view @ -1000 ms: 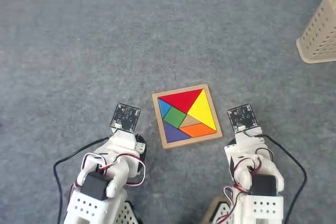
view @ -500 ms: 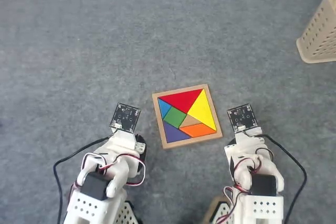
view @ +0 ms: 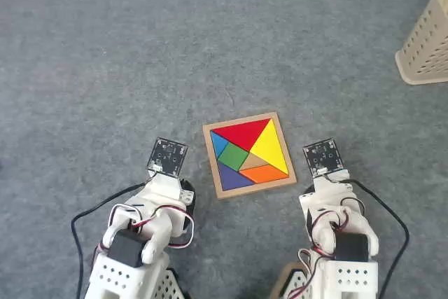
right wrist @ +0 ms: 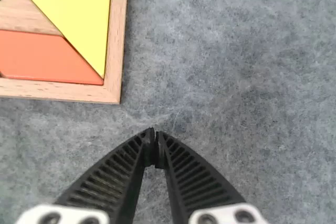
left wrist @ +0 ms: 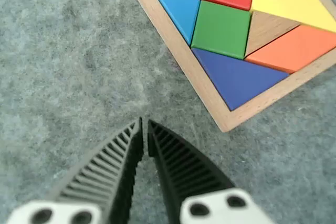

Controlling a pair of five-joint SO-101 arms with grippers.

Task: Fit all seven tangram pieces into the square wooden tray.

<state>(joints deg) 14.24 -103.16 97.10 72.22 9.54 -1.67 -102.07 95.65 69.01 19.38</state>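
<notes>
Grey carpet is covering the table, and the square wooden tray is lying on it, slightly turned, between the left arm and the right arm. All seven tangram pieces are sitting flat inside the tray and filling it: a red triangle and a yellow triangle are taking the far half, while a blue triangle, a green square, a plain wood-coloured triangle, an orange parallelogram and a purple triangle are lying in the near half. The left gripper is hanging over bare carpet near the tray's side by the purple triangle, its jaws drawn almost together and gripping nothing. The right gripper is hanging over carpet near the tray's corner beside the orange parallelogram, its jaws clenched tip to tip and empty. A beige slotted basket is standing at the far right edge.
</notes>
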